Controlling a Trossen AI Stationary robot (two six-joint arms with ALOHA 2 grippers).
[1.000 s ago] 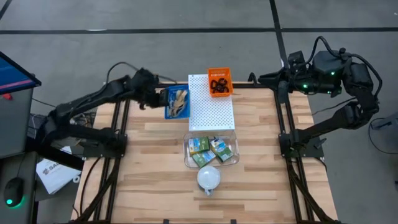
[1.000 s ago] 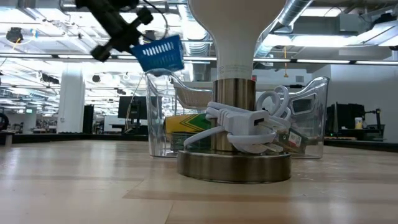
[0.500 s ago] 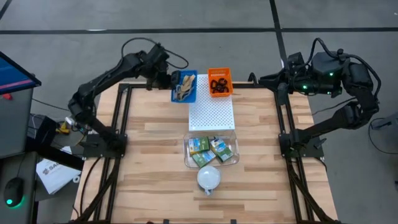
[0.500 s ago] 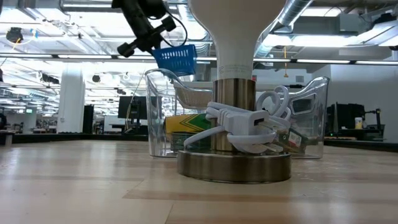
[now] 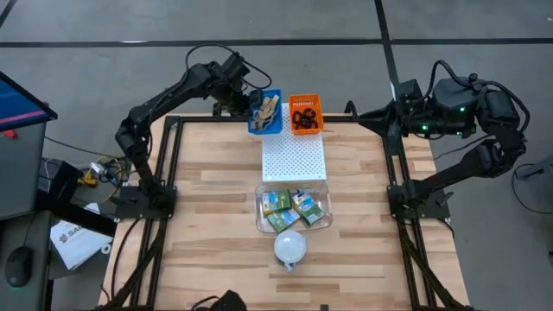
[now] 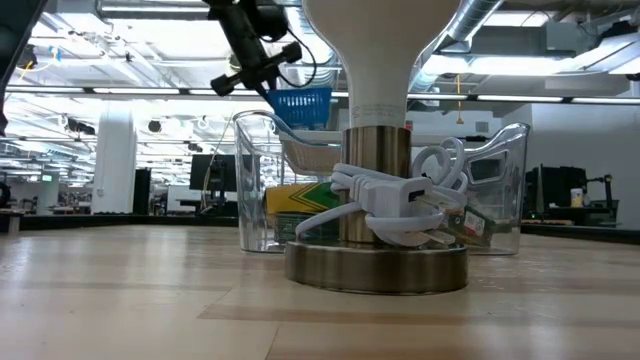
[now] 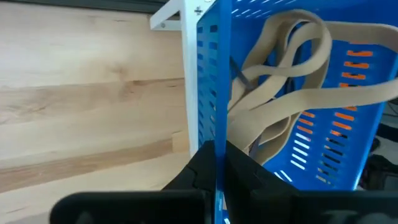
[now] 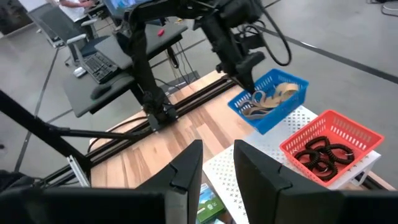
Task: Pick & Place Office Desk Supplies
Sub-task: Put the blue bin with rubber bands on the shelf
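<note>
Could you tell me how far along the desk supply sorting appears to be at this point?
Done: black rings sit in the orange basket on the white board; crayon boxes fill the clear tray. In hand: the left gripper holds the blue basket of rubber bands. Left: setting it down.

Tan rubber bands (image 5: 266, 110) lay tangled in a small blue basket (image 5: 257, 123), tilted, upper centre of high view. Black rings (image 5: 303, 117) sat piled in an orange basket (image 5: 304, 101) just right of it. Yellow-and-green crayon boxes (image 5: 293, 208) lay flat in a clear tray (image 5: 260, 225), centre frame.
</note>
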